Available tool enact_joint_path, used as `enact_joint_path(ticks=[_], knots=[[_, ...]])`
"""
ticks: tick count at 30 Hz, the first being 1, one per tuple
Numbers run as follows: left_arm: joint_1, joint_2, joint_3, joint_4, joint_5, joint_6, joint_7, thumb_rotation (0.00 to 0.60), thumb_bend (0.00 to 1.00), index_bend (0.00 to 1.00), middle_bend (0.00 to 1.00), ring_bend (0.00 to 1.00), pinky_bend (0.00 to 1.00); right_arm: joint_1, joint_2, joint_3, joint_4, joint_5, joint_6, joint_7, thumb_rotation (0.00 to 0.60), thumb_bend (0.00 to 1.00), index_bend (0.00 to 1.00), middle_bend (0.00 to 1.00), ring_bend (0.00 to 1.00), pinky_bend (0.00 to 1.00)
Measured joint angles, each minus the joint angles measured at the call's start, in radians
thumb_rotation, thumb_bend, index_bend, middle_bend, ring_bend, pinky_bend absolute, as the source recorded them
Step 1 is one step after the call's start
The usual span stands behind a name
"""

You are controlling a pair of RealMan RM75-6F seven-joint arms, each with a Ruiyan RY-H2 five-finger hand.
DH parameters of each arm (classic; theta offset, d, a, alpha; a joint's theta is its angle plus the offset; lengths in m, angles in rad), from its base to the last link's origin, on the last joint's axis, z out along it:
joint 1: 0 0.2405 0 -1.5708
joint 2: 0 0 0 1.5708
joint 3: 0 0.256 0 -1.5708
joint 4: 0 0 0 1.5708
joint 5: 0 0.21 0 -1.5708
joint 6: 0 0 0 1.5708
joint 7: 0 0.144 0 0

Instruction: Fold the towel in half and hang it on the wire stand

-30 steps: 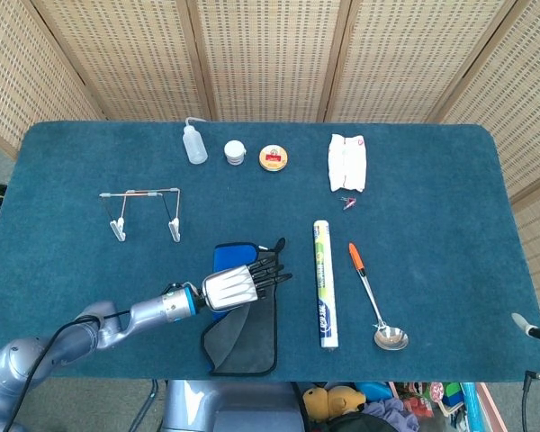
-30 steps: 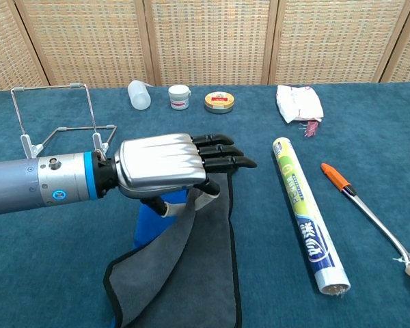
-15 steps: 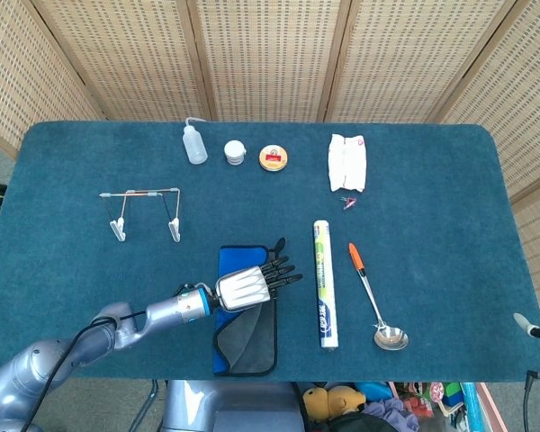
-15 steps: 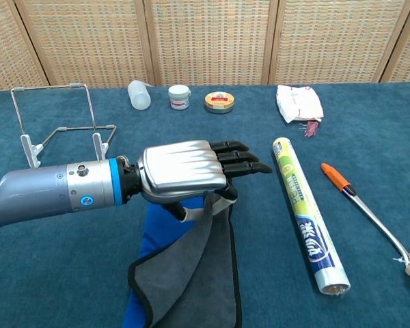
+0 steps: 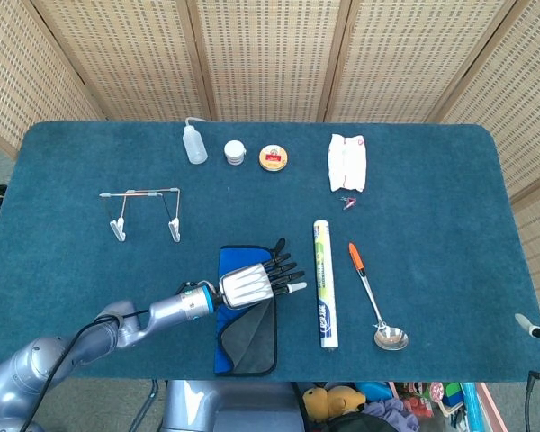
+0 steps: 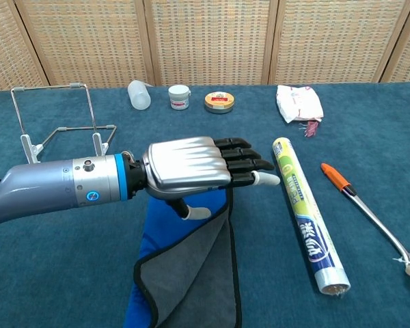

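The towel (image 5: 248,345) (image 6: 191,273), blue on one side and grey on the other, lies at the table's front centre with a grey flap folded over the blue. My left hand (image 5: 252,284) (image 6: 191,171) hovers flat over its upper part. Its fingers stretch to the right and the thumb hangs below, apart from the cloth, holding nothing. The wire stand (image 5: 144,211) (image 6: 61,130) stands upright to the left and further back, bare. My right hand's fingertips show at the right edge of the head view.
A roll in a yellow-green wrapper (image 5: 322,283) (image 6: 307,215) lies just right of the towel, with an orange-handled spoon (image 5: 371,297) beyond it. A squeeze bottle (image 5: 194,142), a white jar (image 5: 235,151), a round tin (image 5: 273,157) and a white packet (image 5: 347,162) line the back.
My left hand carried the grey flap rightward, uncovering more of the blue side, then the thumb opened away from the fingers. The flap now lies lower on the towel.
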Motion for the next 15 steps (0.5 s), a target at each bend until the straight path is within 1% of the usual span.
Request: enact_joint_path(ticks=[6, 8, 11, 13, 15], knots=[[-0.002, 0.1, -0.001, -0.134, -0.002, 0.006, 0.044, 0.6, 0.35, 0.0, 0.0, 0.0, 0.03, 0.0, 0.001, -0.003, 0.0, -0.008, 0.0, -0.001, 0.6, 0.0, 0.0, 0.0, 0.0, 0.0], [-0.002, 0.146, 0.004, -0.18, 0.004, 0.013, 0.058, 0.6, 0.35, 0.05, 0.0, 0.0, 0.03, 0.0, 0.001, -0.004, 0.0, -0.009, 0.001, -0.001, 0.6, 0.0, 0.0, 0.0, 0.0, 0.0], [0.0, 0.218, 0.018, -0.245, 0.019, 0.027, 0.073, 0.6, 0.35, 0.19, 0.0, 0.0, 0.03, -0.002, 0.002, -0.004, -0.002, -0.011, 0.005, -0.001, 0.6, 0.0, 0.0, 0.0, 0.0, 0.0], [0.003, 0.268, 0.033, -0.29, 0.031, 0.038, 0.075, 0.6, 0.35, 0.24, 0.0, 0.0, 0.03, -0.005, 0.003, -0.005, -0.005, -0.015, 0.012, -0.002, 0.6, 0.0, 0.0, 0.0, 0.0, 0.0], [0.013, 0.343, 0.062, -0.357, 0.048, 0.057, 0.07, 0.6, 0.35, 0.27, 0.0, 0.0, 0.03, -0.008, 0.003, -0.007, -0.008, -0.019, 0.018, -0.004, 0.6, 0.0, 0.0, 0.0, 0.0, 0.0]])
